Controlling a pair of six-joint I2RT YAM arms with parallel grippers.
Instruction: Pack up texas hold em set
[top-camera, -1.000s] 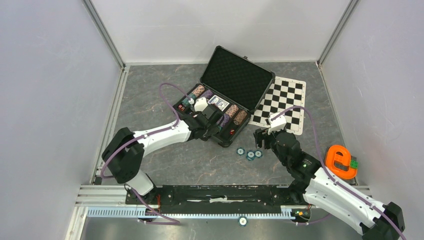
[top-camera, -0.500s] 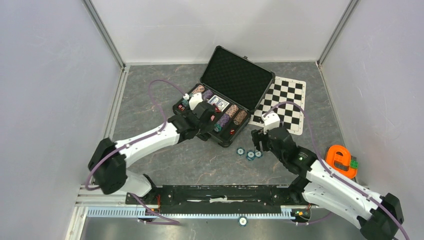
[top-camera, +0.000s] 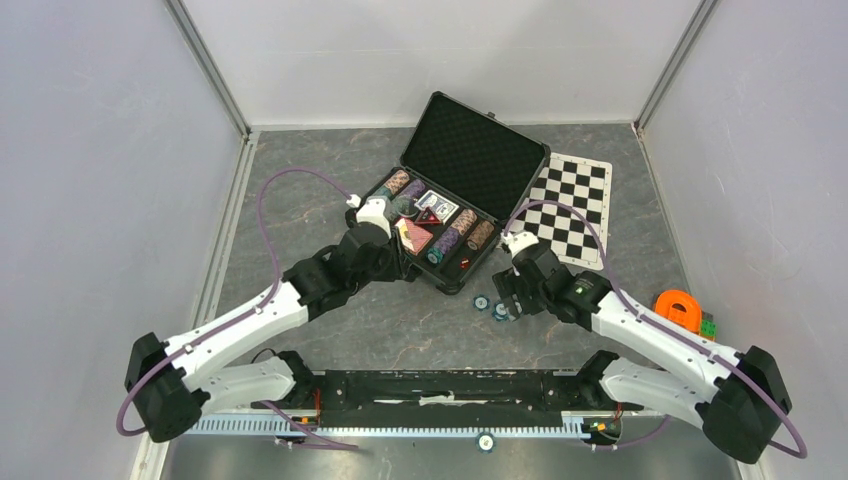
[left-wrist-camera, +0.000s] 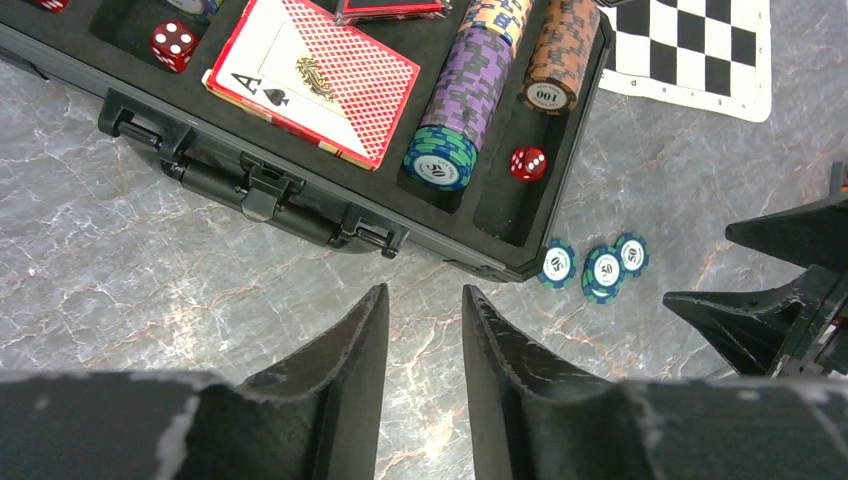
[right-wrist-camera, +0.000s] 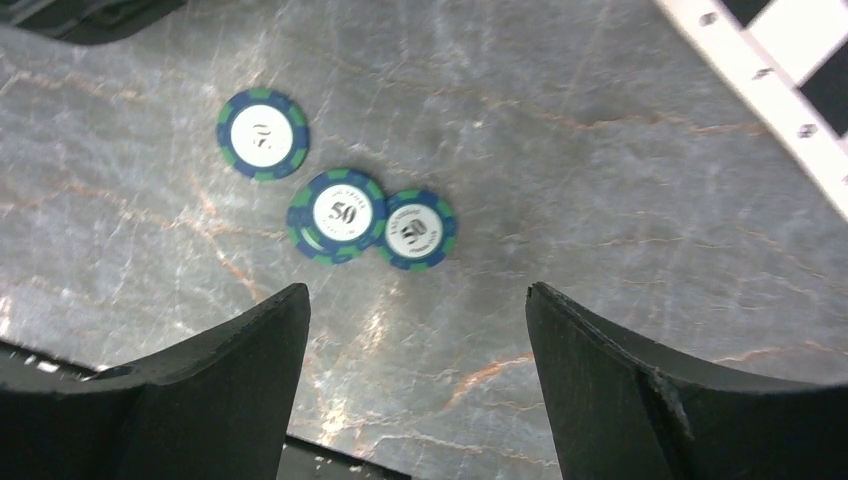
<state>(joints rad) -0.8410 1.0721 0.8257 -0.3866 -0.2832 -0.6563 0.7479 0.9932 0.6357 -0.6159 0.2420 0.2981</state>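
Note:
The black case (top-camera: 468, 152) lies open, lid tilted back. In its tray a red card deck (left-wrist-camera: 315, 85) lies askew beside purple chips (left-wrist-camera: 470, 90), brown chips (left-wrist-camera: 560, 55) and red dice (left-wrist-camera: 528, 163). My left gripper (left-wrist-camera: 425, 295) hovers over the table just in front of the case's latches (left-wrist-camera: 262, 190), open with a narrow empty gap. Four teal chips (right-wrist-camera: 340, 215) lie loose on the table near the case's front corner. My right gripper (right-wrist-camera: 415, 290) hangs wide open just short of them, holding nothing.
A black-and-white chequered mat (top-camera: 565, 205) lies to the right of the case. An orange e-shaped piece (top-camera: 680, 308) sits near the right wall. Grey walls enclose the table on three sides.
My left gripper has drawn back from over the case tray and opened; the red deck now lies in the tray. My right gripper has slid left over the loose chips.

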